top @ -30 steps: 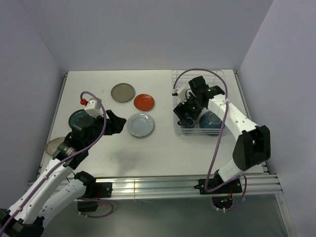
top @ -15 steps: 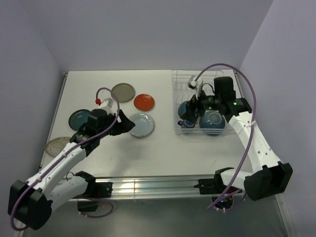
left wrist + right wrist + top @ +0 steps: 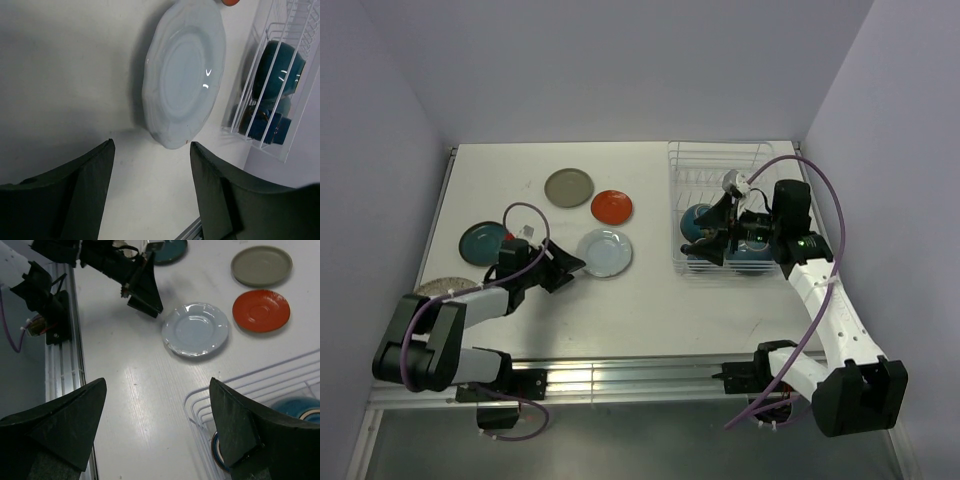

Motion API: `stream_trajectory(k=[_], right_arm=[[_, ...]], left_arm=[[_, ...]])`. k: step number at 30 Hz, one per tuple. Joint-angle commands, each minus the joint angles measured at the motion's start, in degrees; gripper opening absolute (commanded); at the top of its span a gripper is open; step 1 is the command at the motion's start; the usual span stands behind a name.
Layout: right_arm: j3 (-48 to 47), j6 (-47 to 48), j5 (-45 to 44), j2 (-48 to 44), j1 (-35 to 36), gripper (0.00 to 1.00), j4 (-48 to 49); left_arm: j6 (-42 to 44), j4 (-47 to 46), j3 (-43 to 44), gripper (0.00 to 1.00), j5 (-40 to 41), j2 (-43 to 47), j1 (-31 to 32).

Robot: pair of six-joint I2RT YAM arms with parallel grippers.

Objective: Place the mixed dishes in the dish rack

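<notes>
Across the white table (image 3: 650, 300), at far right: white wire dish rack (image 3: 720, 165), long side running front to back.

Over the rack's left half: right gripper (image 3: 712, 233), jaws spread wide, nothing between them. At near left, low over the tabletop: left gripper (image 3: 565, 268), jaws likewise parted and empty, aimed at the pale blue-white plate (image 3: 605, 252), just short of its near-left rim and not touching.

Loose on the table, well apart from the rack:
- that pale plate, flat near the centre
- beyond it, the orange-red plate (image 3: 611, 207)
- farther back and left, the grey-olive plate (image 3: 568, 186)
- off to the left, a teal dish (image 3: 480, 240)
- at the table's left edge, a speckled plate (image 3: 435, 292), partly covered by the left arm (image 3: 470, 300)

Inside the rack: a teal-blue bowl (image 3: 694, 216) at its left side, tipped on edge between the wires; a second teal bowl (image 3: 752, 250) at near right, partly hidden. Below the tipped bowl, against the rack's near wall, a smaller dark piece (image 3: 261, 125) with a brownish inside; perhaps the mug, too unclear to tell.
</notes>
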State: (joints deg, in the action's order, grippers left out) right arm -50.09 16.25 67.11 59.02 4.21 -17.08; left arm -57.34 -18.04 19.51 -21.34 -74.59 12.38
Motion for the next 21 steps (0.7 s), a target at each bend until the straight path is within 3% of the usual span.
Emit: stream_trajectory(k=[1, 17, 21], right_arm=[[0.6, -1.9, 4.4, -1.9, -0.4, 0.90, 6.0], [1.7, -2.3, 7.2, -2.6, -2.7, 0.90, 7.1], [1.9, -2.7, 7.5, -2.4, -3.1, 0.90, 7.7]], left_arm=[[-2.7, -13.0, 0.4, 0.67, -2.7, -4.5, -0.3], [-10.2, -31.8, 1.7, 0.38, -4.7, -26.7, -0.3], [-10.9, -37.1, 1.1, 0.26, -5.5, -30.3, -0.5]])
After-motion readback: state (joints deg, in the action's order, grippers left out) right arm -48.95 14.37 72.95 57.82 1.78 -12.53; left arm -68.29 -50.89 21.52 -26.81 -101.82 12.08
